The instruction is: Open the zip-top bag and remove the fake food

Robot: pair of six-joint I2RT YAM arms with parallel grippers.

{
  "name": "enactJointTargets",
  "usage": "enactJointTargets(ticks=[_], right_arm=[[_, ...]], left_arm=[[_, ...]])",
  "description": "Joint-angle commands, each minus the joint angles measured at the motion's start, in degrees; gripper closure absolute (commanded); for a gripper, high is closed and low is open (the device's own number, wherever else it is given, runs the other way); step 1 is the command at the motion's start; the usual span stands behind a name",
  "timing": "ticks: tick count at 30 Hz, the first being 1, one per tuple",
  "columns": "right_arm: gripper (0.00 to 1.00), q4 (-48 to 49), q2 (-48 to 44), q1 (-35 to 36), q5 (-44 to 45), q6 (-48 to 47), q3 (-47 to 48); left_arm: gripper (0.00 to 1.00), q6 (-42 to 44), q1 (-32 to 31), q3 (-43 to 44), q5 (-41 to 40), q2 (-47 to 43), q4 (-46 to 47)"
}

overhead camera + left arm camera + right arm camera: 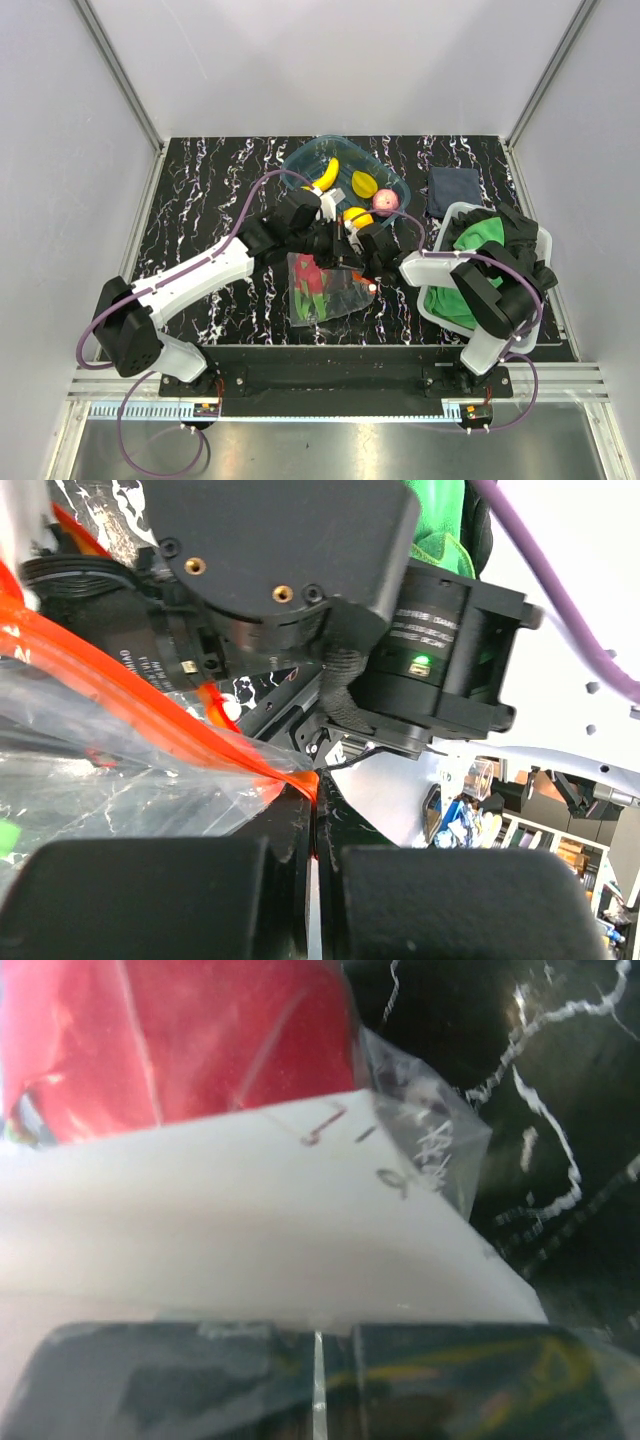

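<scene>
The zip-top bag (pixel 327 292) lies on the black marble table with a red fruit with green (pixel 311 279) inside. My left gripper (pixel 340 250) is shut on the bag's red-orange zip strip (pixel 200 720), pinched at the fingertips (pixel 315 800). My right gripper (pixel 366 262) is shut beside the bag's white label (pixel 250 1220); the red fruit (pixel 180 1040) shows behind it. A banana (pixel 328 173), yellow pieces (pixel 363 183) and a pinkish ball (pixel 385 200) lie in the teal tray (pixel 300 158).
A white basket (pixel 446 218) holding a green cloth (pixel 478 236) stands at the right, under the right arm. A dark blue cloth (pixel 452 190) lies behind it. The right gripper's black body (pixel 300 580) sits very close in front of the left wrist camera.
</scene>
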Motion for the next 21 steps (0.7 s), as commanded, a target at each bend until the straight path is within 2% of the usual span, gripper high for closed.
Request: enactJointTargets(ticks=[1,12,21], right_arm=[[1.0,-7.8,-5.2,-0.6,2.8,-6.0,2.6],[1.0,-23.2,-15.9,-0.6,-1.5,-9.1,7.7],[1.0,-26.7,-17.3,-0.6,-1.9,-7.9,9.3]], left_arm=[[1.0,1.5,-0.1,1.3,0.4,-3.8,1.7],[1.0,4.0,3.3,-2.4,-3.0,-8.3,-1.4],[1.0,4.4,5.7,-3.5,-2.0,-10.9,-1.9]])
